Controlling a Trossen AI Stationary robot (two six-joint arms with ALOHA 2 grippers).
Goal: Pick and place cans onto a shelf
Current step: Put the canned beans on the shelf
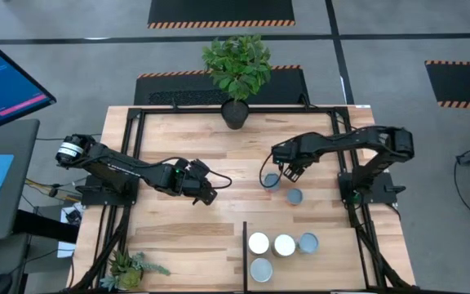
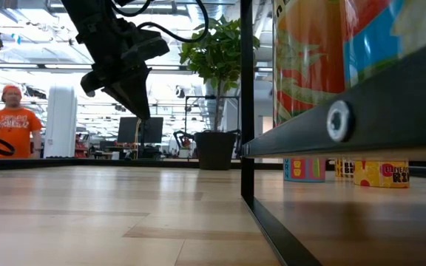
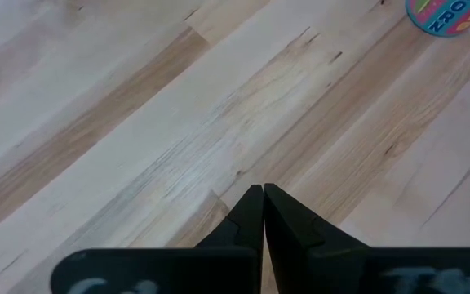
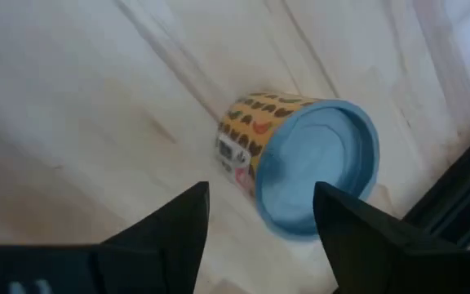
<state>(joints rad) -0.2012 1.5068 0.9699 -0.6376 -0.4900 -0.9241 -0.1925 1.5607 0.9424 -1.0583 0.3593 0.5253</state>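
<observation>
right gripper (image 1: 287, 174) wide over a blue-topped can (image 4: 317, 163), left gripper (image 1: 206, 194) closed empty, pale wood tabletop (image 1: 178, 139)

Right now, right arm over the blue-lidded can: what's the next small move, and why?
Probably lower the right gripper straight down around the blue-lidded can. Its jaws are open and the can stands upright just ahead of them, not yet between them. The left gripper waits shut over bare table.
</observation>
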